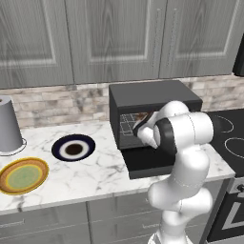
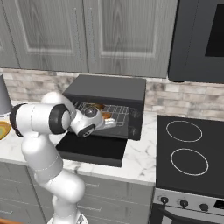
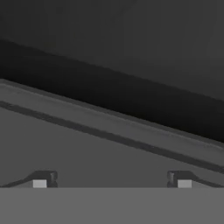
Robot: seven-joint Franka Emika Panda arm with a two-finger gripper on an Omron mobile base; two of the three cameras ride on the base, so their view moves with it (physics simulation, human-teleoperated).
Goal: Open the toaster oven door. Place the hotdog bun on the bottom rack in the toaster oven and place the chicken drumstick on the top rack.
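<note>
Sitting on a white marble tabletop under grey cupboards, the toaster oven has its door folded down flat. The claw, fingers wide apart and empty, reaches inside, just by the wire racks.

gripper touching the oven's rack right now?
Cannot tell. The right base view has the gripper at the mouth of the open toaster oven, level with a rack, but overlap hides any contact. The hand view shows wide-open fingertips with nothing between.
</note>
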